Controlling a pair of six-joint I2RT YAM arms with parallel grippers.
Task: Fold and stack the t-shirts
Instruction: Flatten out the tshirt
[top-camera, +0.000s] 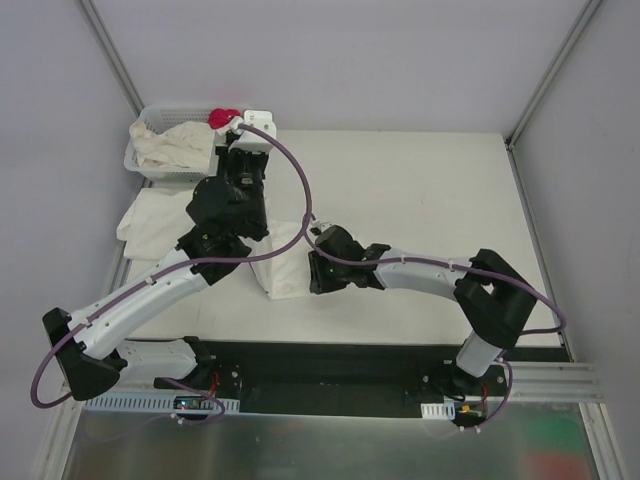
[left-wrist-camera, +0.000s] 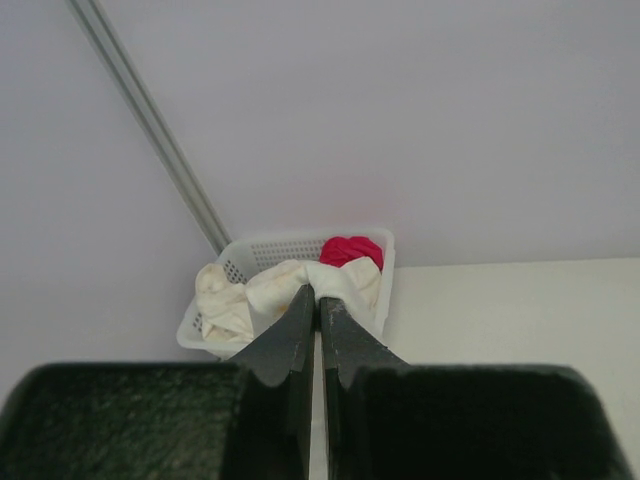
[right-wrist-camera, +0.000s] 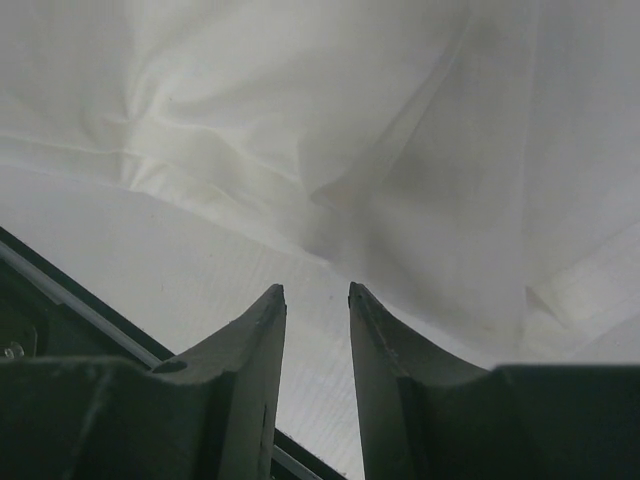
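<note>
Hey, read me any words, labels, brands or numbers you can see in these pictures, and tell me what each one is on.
No text can be read in any view.
The shirts and the basket show no print or label.
The board at the left arm's base is too small to show any lettering.
</note>
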